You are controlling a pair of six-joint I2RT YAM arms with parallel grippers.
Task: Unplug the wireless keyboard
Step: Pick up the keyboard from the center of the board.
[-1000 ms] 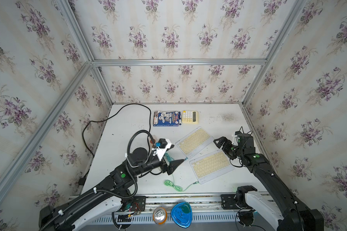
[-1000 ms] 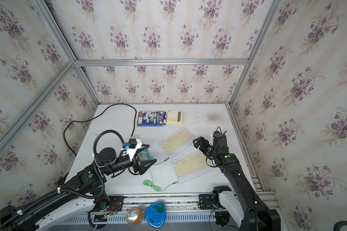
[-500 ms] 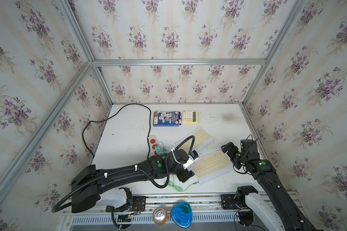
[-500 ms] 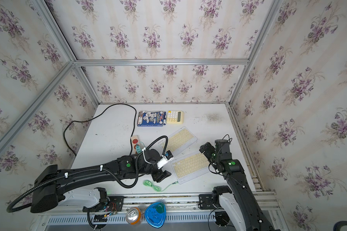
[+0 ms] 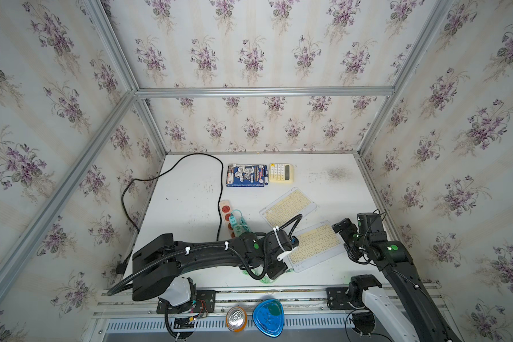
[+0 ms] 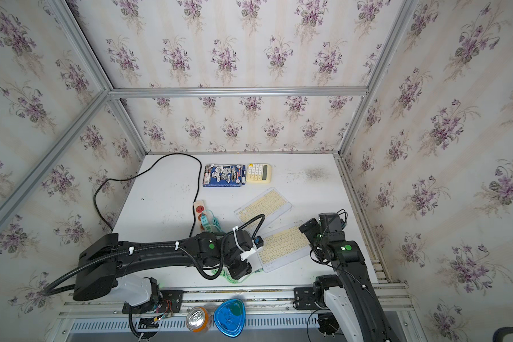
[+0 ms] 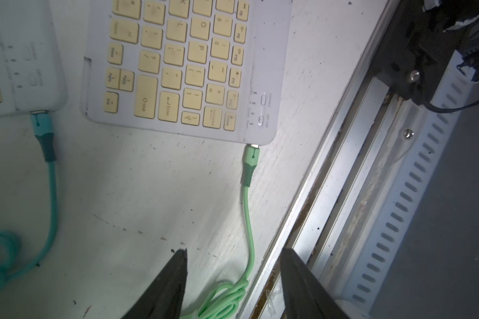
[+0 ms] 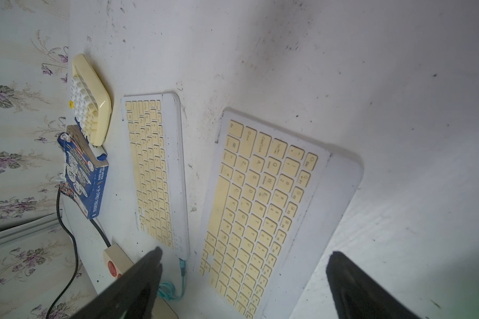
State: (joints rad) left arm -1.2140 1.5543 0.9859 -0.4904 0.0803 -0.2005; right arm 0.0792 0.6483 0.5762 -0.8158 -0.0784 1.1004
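At the left edge of the left wrist view a second keyboard (image 7: 25, 69) has a teal cable (image 7: 51, 193) plugged into it. Going for that one would, I judge, be the wrong job, since the arm is lined up elsewhere. In the upper middle the keyboard (image 7: 177, 69) lies flat on the white surface (image 7: 122, 179), with a green plug (image 7: 250, 163) seated in its lower right corner. Below it the green cable (image 7: 248, 210) runs down between the left fingers (image 7: 172, 276), which stand apart and pinch nothing. They straddle the soft cord well short of the plug. Closing there and pulling could drag the light keyboard along or strain the cord instead of freeing the plug. At the right, the metal rail (image 7: 343, 193) crowds one finger. In the right wrist view the right fingers (image 8: 357, 284) are spread wide near the keyboard's end, holding nothing. Unless they pin the keyboard, nothing braces it.
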